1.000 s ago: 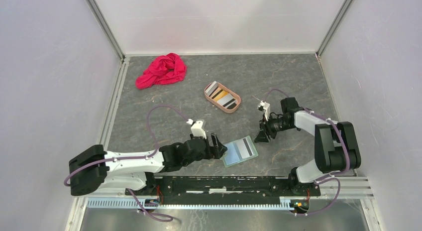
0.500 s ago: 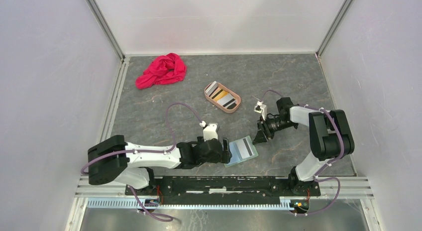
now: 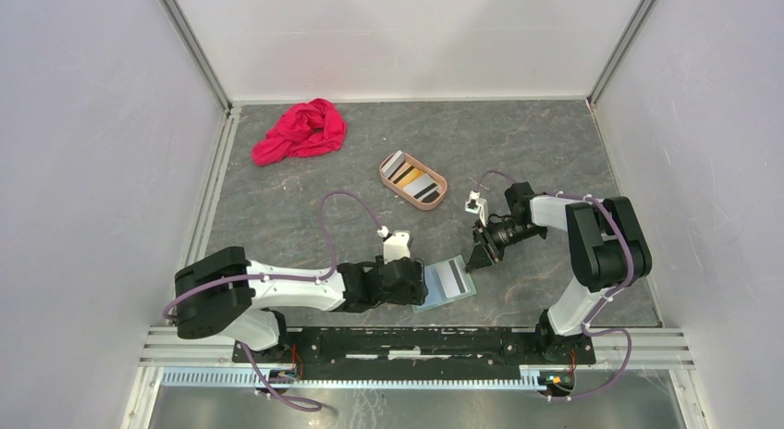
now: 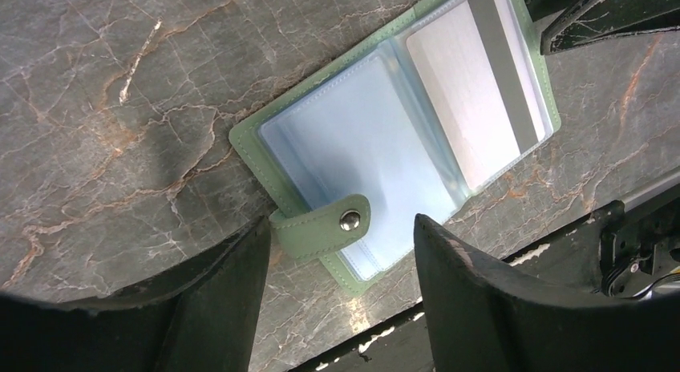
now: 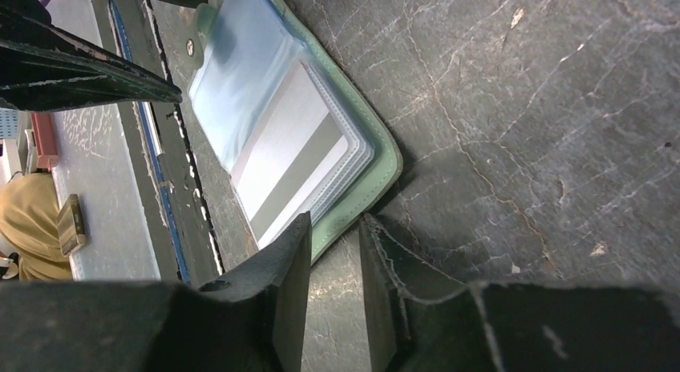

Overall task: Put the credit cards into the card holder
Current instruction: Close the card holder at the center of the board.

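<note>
Top external view has the card holder (image 3: 446, 282) lying open and flat on the grey marbled worktop (image 3: 518, 152), between the two sets of fingers. The left fingers (image 3: 418, 283) are at its snap-tab edge, and the right fingers (image 3: 481, 256) are at the opposite corner.

From the left wrist, the fingers are spread wide with nothing gripped. The sage-green snap tab (image 4: 321, 226) and the nearest edge of the light blue sleeves lie in the gap between them. One fingertip is just beside the end of the tab, but I cannot tell whether it touches. A pale card (image 4: 473, 83) with a grey stripe sits in the clear sleeve on the half of the holder farther from these fingers.

From the right wrist, the fingers stand only narrowly apart, with bare worktop showing in the slit. The holder's green rim runs up to the tip of one finger and just into the mouth of the gap. Whether it is pinched I cannot tell. The striped card lies just beyond these fingertips.

More credit cards (image 3: 411, 177), orange, grey and white, lie stacked in a pinkish-tan oval tray (image 3: 444, 187), well beyond both sets of fingers. A crumpled red cloth (image 3: 300, 130) lies farther off, toward the far corner on the left arm's side.
</note>
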